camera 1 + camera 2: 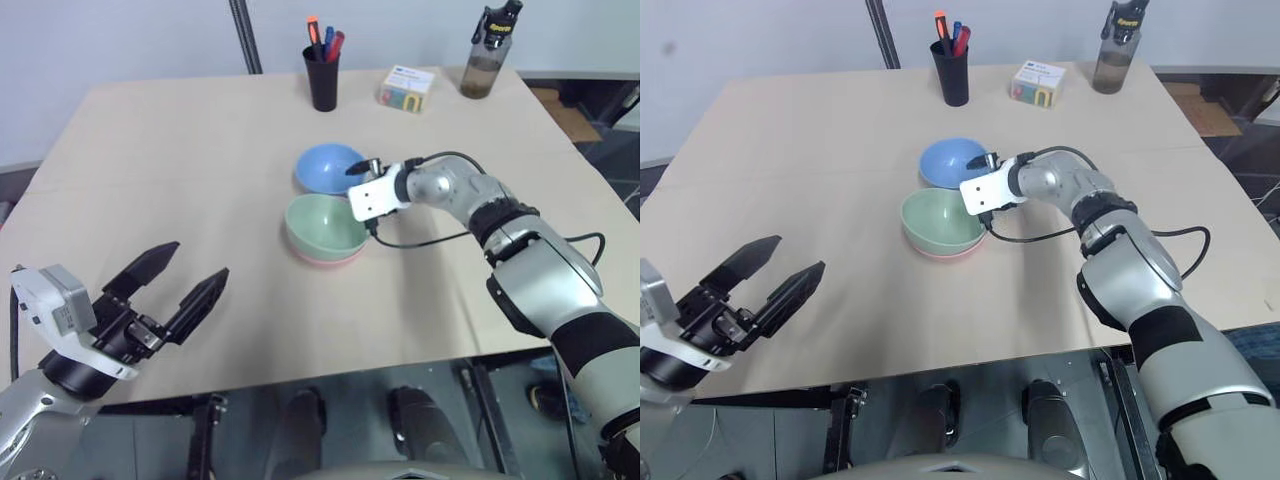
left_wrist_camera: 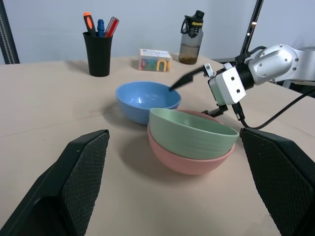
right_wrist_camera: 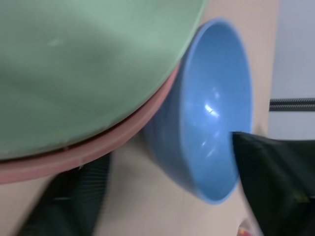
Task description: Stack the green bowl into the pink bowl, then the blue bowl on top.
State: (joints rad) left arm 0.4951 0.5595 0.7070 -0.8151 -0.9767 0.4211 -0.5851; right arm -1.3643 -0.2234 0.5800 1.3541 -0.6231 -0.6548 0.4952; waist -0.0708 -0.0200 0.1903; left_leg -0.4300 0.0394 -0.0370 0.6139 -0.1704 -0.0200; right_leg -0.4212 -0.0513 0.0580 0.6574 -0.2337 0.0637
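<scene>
Right tool [image 2: 197, 93]: at the blue bowl's rim, one finger inside and one outside the wall, jaws apart, not yet closed on it.
Left tool [image 1: 178, 285]: open wide, empty, near the counter's front edge.
Green bowl [image 1: 325, 224]: nested in the pink bowl [image 1: 325, 260], mid-counter.
Blue bowl [image 1: 328, 167]: empty, just behind the stack, touching it.
Black cup [image 1: 322, 79]: holds pens.
Bottle [image 1: 488, 55]: dark liquid inside.
Small box [image 1: 407, 88]: print unreadable.
Counter [image 1: 150, 170]: beige.

pink bowl [image 1: 325, 259] mostly hidden under green bowl [image 1: 324, 225], right end effector [image 3: 167, 182] fingers blurred, cropped
</scene>
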